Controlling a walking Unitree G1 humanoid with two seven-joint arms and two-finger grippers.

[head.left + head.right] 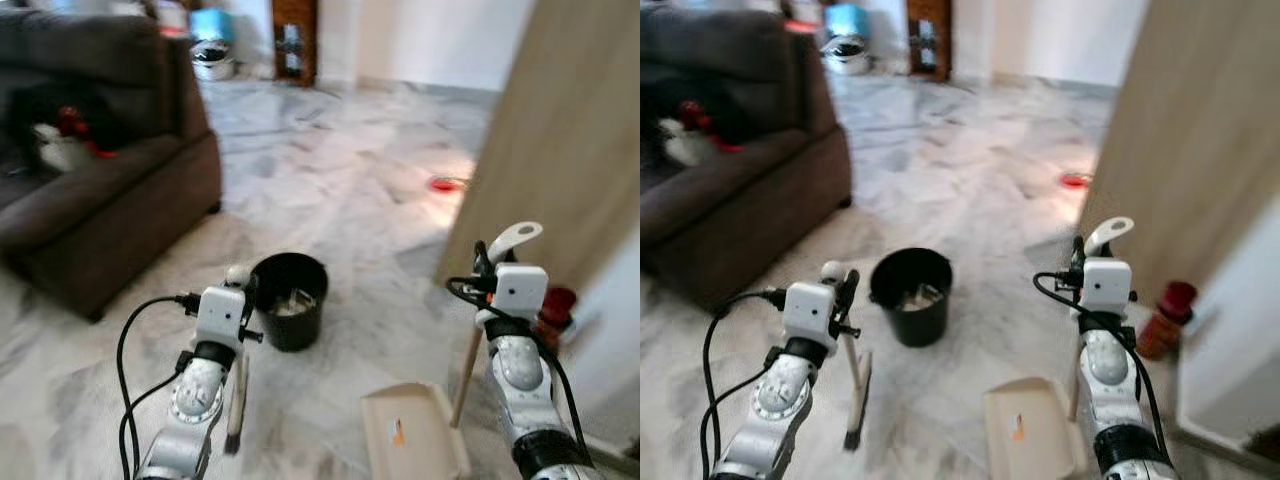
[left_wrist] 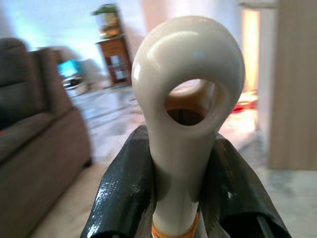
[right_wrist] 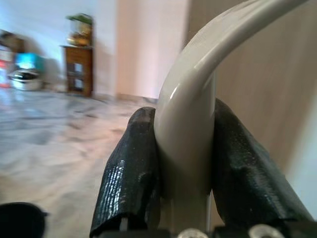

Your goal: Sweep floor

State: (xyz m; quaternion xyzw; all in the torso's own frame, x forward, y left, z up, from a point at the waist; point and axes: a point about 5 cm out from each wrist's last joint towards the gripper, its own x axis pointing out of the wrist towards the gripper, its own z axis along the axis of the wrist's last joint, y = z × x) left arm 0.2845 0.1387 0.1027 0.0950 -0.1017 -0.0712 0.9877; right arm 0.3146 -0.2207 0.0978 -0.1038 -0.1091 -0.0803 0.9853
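Ahead, black bin (image 1: 290, 298) between sofa (image 1: 95, 200) and wooden panel (image 1: 555, 140).

Open marble floor (image 1: 340, 170) stretches ahead; the sofa (image 1: 110, 190) blocks the left, a wooden panel (image 1: 560, 130) the right, a black bucket (image 1: 290, 298) sits between.

Our head pair looks forward and down, sharing the bucket (image 1: 289, 299) mid-frame; wrist cameras sit tight behind each claw, facing the room.
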